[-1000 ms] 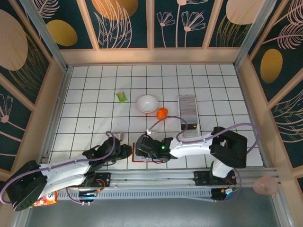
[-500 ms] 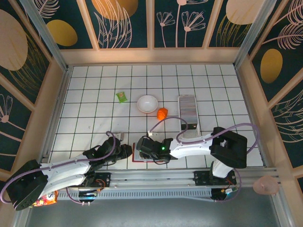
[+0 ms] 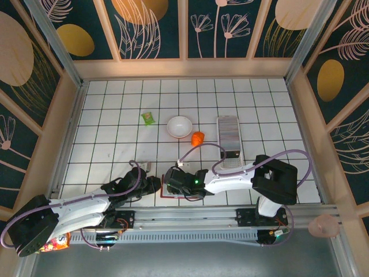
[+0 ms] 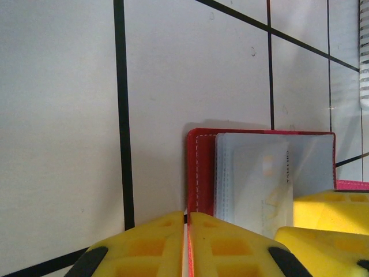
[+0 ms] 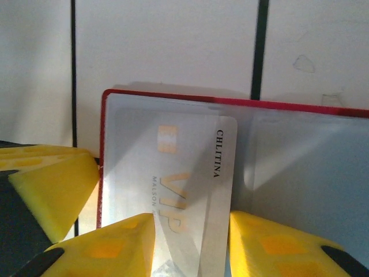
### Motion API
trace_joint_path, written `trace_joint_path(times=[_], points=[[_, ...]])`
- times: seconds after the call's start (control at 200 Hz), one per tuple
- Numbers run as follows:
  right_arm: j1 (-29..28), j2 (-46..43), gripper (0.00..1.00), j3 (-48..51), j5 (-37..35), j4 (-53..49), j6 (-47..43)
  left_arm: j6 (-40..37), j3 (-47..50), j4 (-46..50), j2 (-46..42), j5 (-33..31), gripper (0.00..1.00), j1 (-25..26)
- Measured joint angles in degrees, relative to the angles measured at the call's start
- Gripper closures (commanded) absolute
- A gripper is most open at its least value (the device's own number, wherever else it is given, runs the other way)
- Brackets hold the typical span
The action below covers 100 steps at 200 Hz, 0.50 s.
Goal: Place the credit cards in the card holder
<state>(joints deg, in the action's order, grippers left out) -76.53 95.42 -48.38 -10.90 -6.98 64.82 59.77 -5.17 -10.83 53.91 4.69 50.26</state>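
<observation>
**Left gripper** (image 4: 187, 248): low over the near part of the table (image 3: 115, 144), clenched on the holder (image 4: 202, 173). The left edge of the red cover is pinched between its two yellow pads.

**Right gripper** (image 5: 191, 234): just beside the left one, over the same holder. Its yellow fingers (image 5: 109, 248) stand apart, with one card (image 5: 173, 156) running between them. I cannot tell whether they press on the card or merely flank it.

**Holder**: lies open and flat on the table under both grippers, pale inside facing up, with a red border along the far and left edges.

**Card**: pale, lettered "VIP" and "CHLITINA". It lies on the left half of the holder's inside, its far end short of the far border.

**Cards** (image 3: 228, 133): a silvery ribbed row in a clear tray (image 3: 232, 163), farther out and to the right, well apart from the holder.

**Other items**: a white bowl (image 3: 179, 126) at mid-table, an orange object (image 3: 198, 138) between the bowl and the tray, and a green packet (image 3: 149, 118) left of the bowl.
</observation>
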Motion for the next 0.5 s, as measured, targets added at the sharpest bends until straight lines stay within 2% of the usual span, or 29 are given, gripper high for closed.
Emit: trace_joint_path(times=[0.255, 0.5], points=[[-0.5, -2.9, 0.56, 2.6, 0.4, 5.2, 0.0, 0.3, 0.2, -0.4, 0.0, 0.0, 0.88, 0.0], [-1.9, -7.4, 0.50, 2.8, -2.5, 0.0, 2.9, 0.3, 0.2, -0.6, 0.0, 0.0, 0.87, 0.0]])
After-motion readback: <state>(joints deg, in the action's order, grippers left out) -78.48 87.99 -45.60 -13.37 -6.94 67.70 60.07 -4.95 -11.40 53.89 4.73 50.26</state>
